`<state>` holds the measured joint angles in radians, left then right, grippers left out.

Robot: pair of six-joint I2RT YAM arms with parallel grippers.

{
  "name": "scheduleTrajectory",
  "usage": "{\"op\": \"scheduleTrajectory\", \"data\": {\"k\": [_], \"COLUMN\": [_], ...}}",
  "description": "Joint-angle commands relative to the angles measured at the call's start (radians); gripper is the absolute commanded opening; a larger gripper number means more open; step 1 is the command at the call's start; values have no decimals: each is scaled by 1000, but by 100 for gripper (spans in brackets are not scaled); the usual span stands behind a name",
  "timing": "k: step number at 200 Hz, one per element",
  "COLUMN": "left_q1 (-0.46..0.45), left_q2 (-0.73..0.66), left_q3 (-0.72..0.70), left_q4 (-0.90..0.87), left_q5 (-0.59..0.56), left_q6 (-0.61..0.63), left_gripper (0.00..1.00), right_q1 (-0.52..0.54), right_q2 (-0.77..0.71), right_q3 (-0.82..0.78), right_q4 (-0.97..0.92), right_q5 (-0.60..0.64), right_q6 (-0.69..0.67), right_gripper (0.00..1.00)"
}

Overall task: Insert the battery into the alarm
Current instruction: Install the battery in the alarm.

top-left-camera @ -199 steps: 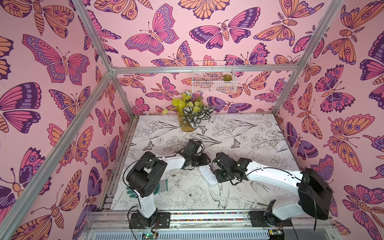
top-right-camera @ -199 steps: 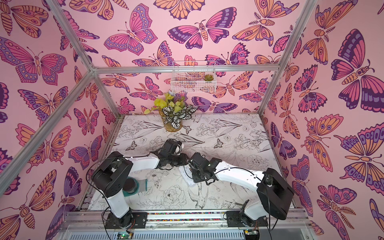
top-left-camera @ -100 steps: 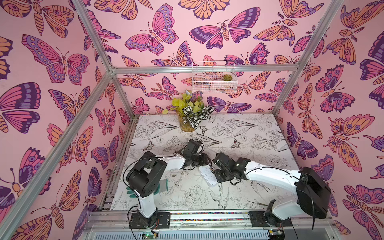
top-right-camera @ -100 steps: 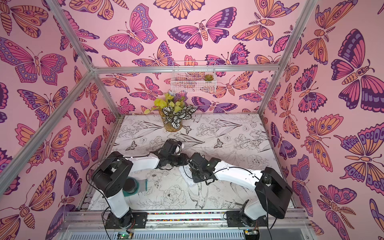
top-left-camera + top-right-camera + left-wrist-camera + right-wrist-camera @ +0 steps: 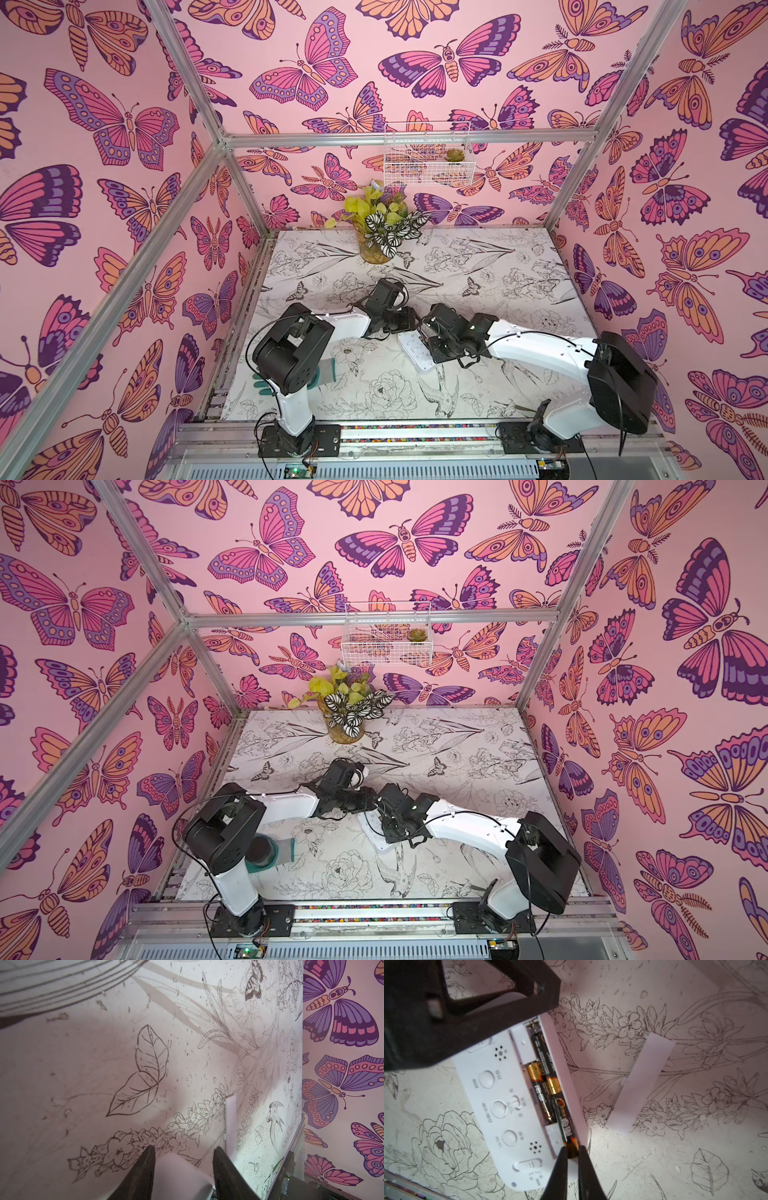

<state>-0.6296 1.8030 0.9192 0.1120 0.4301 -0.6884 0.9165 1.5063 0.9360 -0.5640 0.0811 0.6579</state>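
Observation:
The white alarm [image 5: 500, 1109] lies back up on the table, its battery compartment open, and shows in both top views [image 5: 415, 353] [image 5: 371, 827]. Two black-and-gold batteries lie in the compartment. A third battery [image 5: 563, 1118] lies along the compartment's outer edge, with my right gripper [image 5: 572, 1154] shut on its gold end. My left gripper [image 5: 184, 1153] is shut on the alarm's other end [image 5: 178, 1172]. In the top views both wrists hide the fingertips, left gripper [image 5: 409, 324] and right gripper [image 5: 428, 347].
The white battery cover [image 5: 641, 1082] lies loose on the table beside the alarm, also in the left wrist view [image 5: 230, 1122]. A potted plant [image 5: 378, 245] stands at the back, under a wire basket [image 5: 428, 160]. A teal glove [image 5: 270, 852] lies by the left arm's base.
The right arm's elbow has shifted slightly to the left. Both grippers stay at the alarm.

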Motion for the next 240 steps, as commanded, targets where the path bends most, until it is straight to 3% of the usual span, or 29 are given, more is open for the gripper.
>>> {"op": "scheduleTrajectory", "data": {"k": [1,194,240], "left_q1": [-12,-31,-29], "left_q2": [15,13,6], "left_q3": [-20,-51,-48], "left_q4": [0,48,48], "left_q5": [33,27,18], "left_q6": [12,-14,-14], "left_gripper": [48,47,47], "right_q1": [-2,-2,-2], "right_q2": [32,142,74], "right_q3": [29,48,27], "right_q4": [12,0,4], "right_q5": [6,77,72], "right_q6": [11,17,16], "right_gripper": [12,8,8]}}
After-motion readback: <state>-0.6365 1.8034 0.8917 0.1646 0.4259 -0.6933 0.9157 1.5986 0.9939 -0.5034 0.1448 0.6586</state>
